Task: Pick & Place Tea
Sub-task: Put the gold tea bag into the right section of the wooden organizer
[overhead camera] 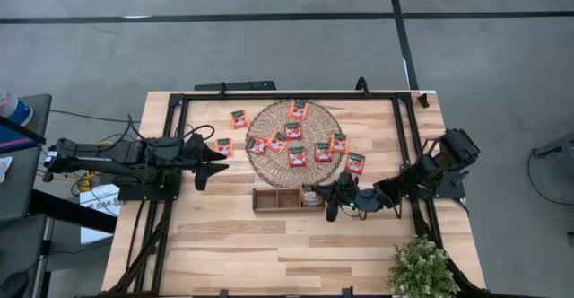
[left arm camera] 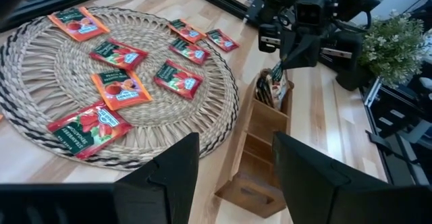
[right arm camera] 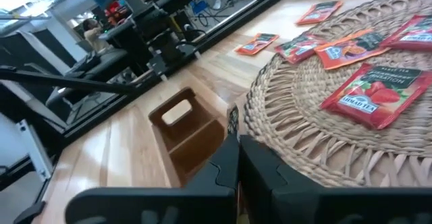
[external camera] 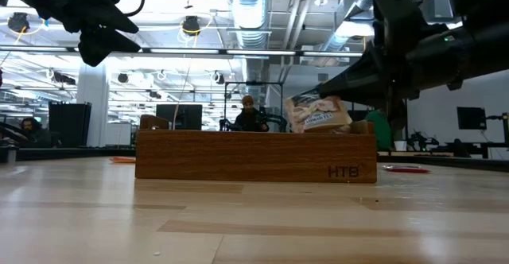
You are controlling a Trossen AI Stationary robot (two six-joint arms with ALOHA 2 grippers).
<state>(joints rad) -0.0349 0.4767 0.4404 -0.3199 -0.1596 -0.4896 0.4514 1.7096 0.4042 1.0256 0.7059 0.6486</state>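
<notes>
Several tea sachets, mostly red-orange, lie flat on the round woven mat [overhead camera: 294, 141]; two sachets lie on the bare wood to its left. The brown wooden tray [overhead camera: 278, 199] stands near the mat's near edge. My right gripper [overhead camera: 330, 201] is over the tray's right end compartment, shut on a pale sachet [external camera: 318, 114] that stands in that compartment. My left gripper [overhead camera: 213, 159] hangs open to the left of the mat, above the table, with nothing between its fingers [left arm camera: 175, 163]. My right gripper pinches the sachet's upper edge [right arm camera: 233, 119] between its two shut fingers; only a thin sliver shows there. The fingers come slanting down from the table's right side. The sachet stands nearly upright, its lower part inside the tray's right end compartment [left arm camera: 270, 96].
A black frame rail [overhead camera: 408, 145] runs around the work area. A small green plant [overhead camera: 420, 267] stands at the near right corner. The tray's other two compartments [right arm camera: 182, 129] show bare wood. People sit in the room beyond the table [external camera: 248, 113].
</notes>
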